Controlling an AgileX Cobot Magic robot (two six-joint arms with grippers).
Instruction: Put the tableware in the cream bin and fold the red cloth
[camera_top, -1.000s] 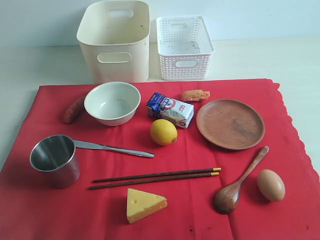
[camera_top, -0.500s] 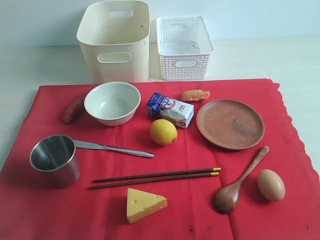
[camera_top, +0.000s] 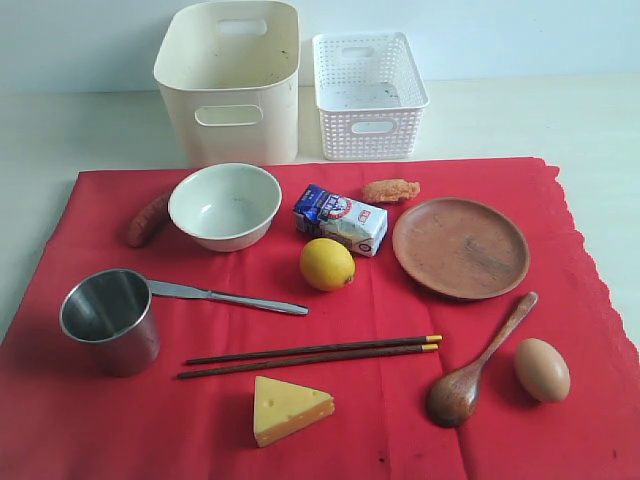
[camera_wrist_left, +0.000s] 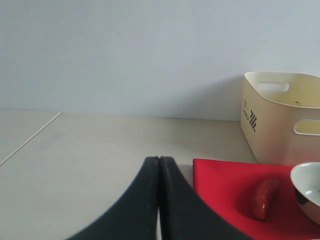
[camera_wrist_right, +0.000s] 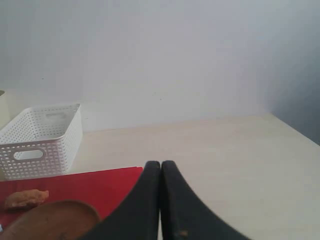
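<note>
Nothing has budged: the left gripper (camera_wrist_left: 159, 162) and right gripper (camera_wrist_right: 160, 165) sit pinched shut, empty, while bowl (camera_top: 225, 205), cup (camera_top: 108, 318) and plate (camera_top: 460, 247) wait on the red cloth (camera_top: 120, 430) in front of the cream bin (camera_top: 270, 130) — so no start yet.

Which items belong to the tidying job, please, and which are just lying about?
Job: cream bin, red cloth, cream bowl, steel cup, wooden plate, wooden spoon, steel knife, chopsticks.
Lying about: white basket, sausage, milk carton, lemon, fried snack, cheese wedge, egg.

The cream bin (camera_top: 245, 140) stands open-topped, white basket (camera_top: 370, 107) just beside it.
</note>
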